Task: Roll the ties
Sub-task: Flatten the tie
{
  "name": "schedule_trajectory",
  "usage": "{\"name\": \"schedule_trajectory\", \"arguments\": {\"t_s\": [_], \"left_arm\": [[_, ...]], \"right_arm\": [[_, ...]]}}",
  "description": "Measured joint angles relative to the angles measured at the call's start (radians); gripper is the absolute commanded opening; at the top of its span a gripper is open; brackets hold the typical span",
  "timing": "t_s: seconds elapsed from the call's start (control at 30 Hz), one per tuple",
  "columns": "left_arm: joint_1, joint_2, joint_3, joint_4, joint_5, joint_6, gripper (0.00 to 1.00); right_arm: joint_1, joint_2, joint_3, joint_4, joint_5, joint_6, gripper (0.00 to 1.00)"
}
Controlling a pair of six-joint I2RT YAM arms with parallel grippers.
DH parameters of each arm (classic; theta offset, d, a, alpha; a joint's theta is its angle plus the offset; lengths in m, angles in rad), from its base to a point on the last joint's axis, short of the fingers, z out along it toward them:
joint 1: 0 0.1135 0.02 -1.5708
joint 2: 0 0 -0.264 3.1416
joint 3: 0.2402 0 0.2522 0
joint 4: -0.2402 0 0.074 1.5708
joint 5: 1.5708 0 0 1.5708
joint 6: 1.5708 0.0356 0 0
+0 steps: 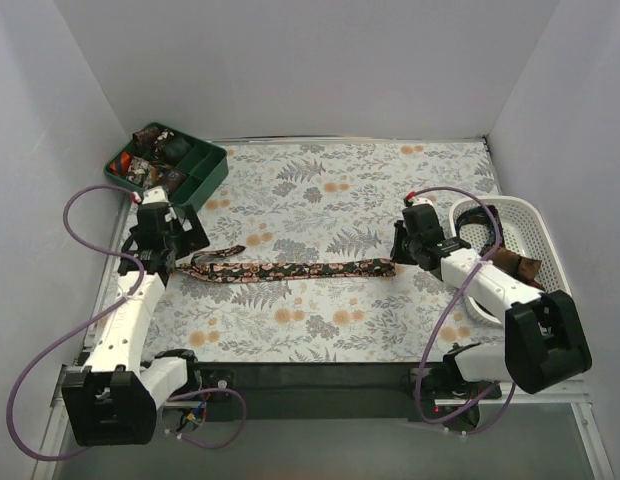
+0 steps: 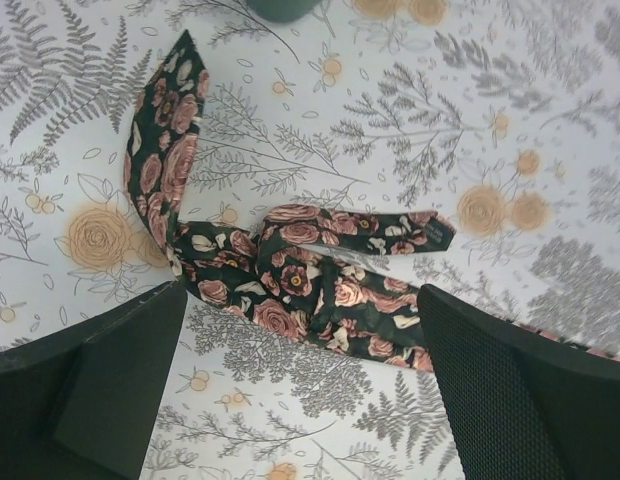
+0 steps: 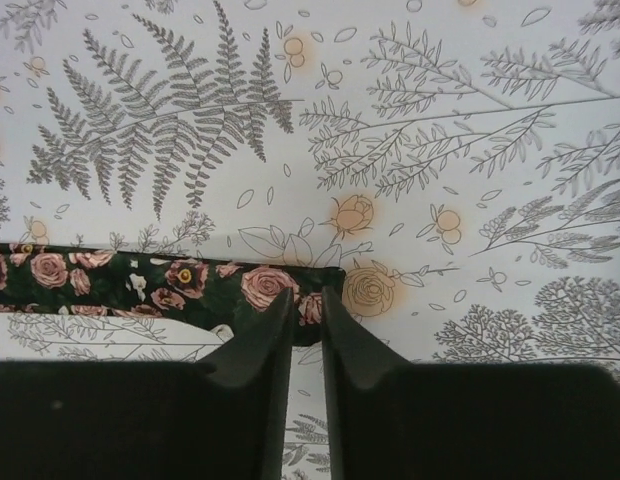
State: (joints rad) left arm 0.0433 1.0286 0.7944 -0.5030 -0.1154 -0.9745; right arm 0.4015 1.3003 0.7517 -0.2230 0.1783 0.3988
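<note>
Tie (image 1: 290, 268) lies stretched flat across the floral cloth (image 1: 340, 190), running left to right between the two arms. Its left end is folded over on itself, with one pointed flap bending up and away in the left wrist view. Left gripper (image 1: 172, 262) hangs over that fold with its jaws wide, fingers (image 2: 120, 380) on either side of the fabric and apart from it. Right gripper (image 1: 400, 258) sits at the tie's right end. Its fingers (image 3: 260, 350) stand close together with only a thin slit between them, tips over the end's edge. Whether they pinch the fabric cannot be told. Coils (image 1: 150, 150) sit in the green tray (image 1: 205, 165) at the far left corner. A brown tie (image 1: 518, 266) lies in the white basket (image 1: 530, 215) beside the right arm.
</note>
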Motion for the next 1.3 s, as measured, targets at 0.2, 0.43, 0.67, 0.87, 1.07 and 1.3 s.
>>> {"name": "schedule_trajectory", "arguments": {"t_s": [0.2,0.43,0.67,0.87,1.07,1.3], "left_arm": [[-0.156,0.100,0.040,-0.005,-0.072,0.146,0.92],[-0.315,0.292,0.131,0.014,-0.198,0.282,0.90],[-0.389,0.541,0.209,0.025,-0.372,0.394,0.82],[-0.387,0.655,0.226,0.019,-0.480,0.467,0.78],[-0.387,0.704,0.227,0.017,-0.525,0.512,0.72],[-0.383,0.736,0.226,0.010,-0.542,0.524,0.68]], "right_arm": [[-0.015,0.089,-0.066,0.068,-0.081,0.010,0.11],[-0.017,0.131,-0.098,0.136,-0.110,0.011,0.10],[-0.022,0.130,-0.118,0.181,-0.120,0.014,0.11],[-0.033,0.117,-0.137,0.204,-0.129,0.014,0.11],[-0.043,0.114,-0.143,0.211,-0.143,0.016,0.11],[-0.054,0.114,-0.146,0.216,-0.160,0.015,0.11]]}}
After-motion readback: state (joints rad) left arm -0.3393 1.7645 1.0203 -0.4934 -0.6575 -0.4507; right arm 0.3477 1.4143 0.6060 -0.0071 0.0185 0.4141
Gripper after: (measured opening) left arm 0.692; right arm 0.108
